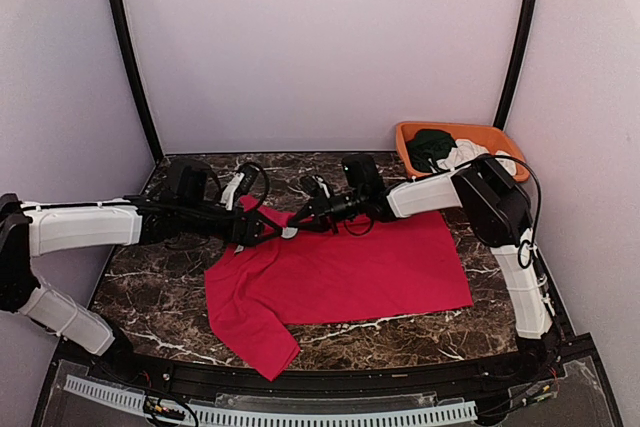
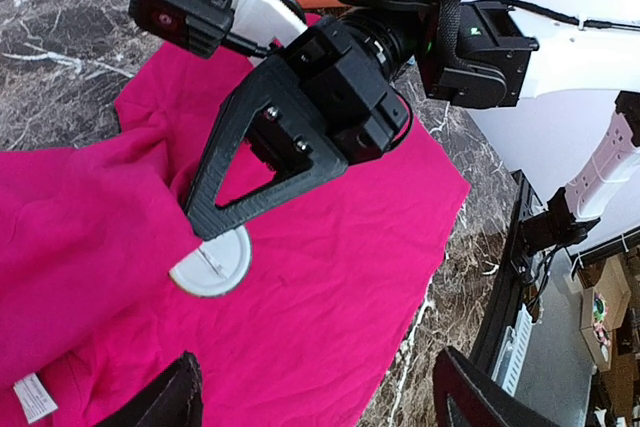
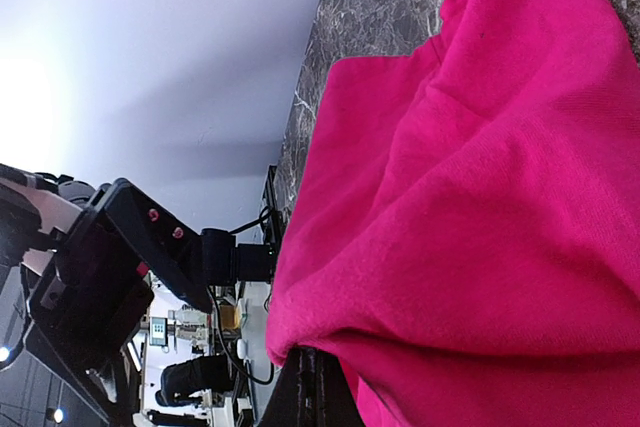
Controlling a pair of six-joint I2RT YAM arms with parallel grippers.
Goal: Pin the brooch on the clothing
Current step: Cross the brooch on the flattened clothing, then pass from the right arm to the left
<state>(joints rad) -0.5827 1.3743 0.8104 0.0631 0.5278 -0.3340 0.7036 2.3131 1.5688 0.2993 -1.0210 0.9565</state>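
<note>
Top view: clothing (image 1: pixel 350 267) is spread flat on the surface (image 1: pixel 150 287), with both arms converged at its far-left collar.

Left wrist view: brooch (image 2: pixel 210 265), a white disc, is laid on the clothing beside a raised fold. Left gripper (image 2: pixel 318 359) jaws are held released above, judged ready to assist.

Right wrist view: right gripper (image 3: pixel 312 392) is at the bunched cloth, and its jaws are shut.

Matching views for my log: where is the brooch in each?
Left wrist: brooch, white disc, lower left, against the shirt.
Top external: too small to tell.
Right wrist: not in it.
Shared landmark: the red shirt.
</note>
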